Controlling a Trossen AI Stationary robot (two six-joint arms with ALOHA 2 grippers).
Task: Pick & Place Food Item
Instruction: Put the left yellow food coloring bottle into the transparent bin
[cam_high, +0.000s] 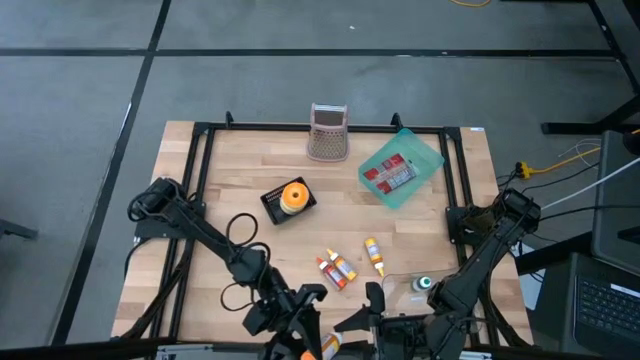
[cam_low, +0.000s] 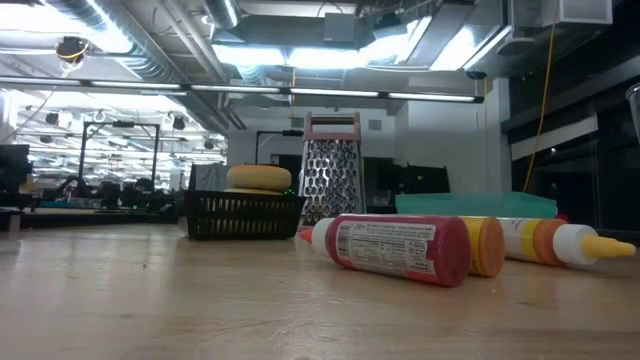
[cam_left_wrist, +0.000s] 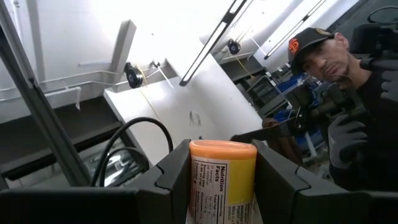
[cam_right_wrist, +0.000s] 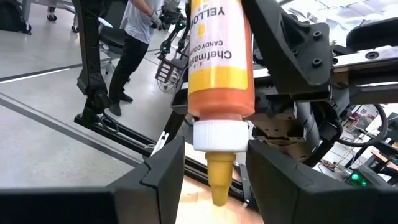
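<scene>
Table layout around my grater (cam_high: 328, 132)

The basket (cam_high: 288, 201) lies nearer me and left of the grater; the tray (cam_high: 401, 168) sits to its right; small bottles (cam_high: 337, 268) lie nearest me, well apart from it.

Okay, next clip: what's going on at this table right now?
Both arms meet at the table's near edge. The left gripper is clamped on a yellow bottle, holding it up, and the right gripper has its fingers on either side of the bottle's white cap, as if in a handover. Three more bottles lie on the table, with a basket, a grater and a teal tray farther back.
</scene>
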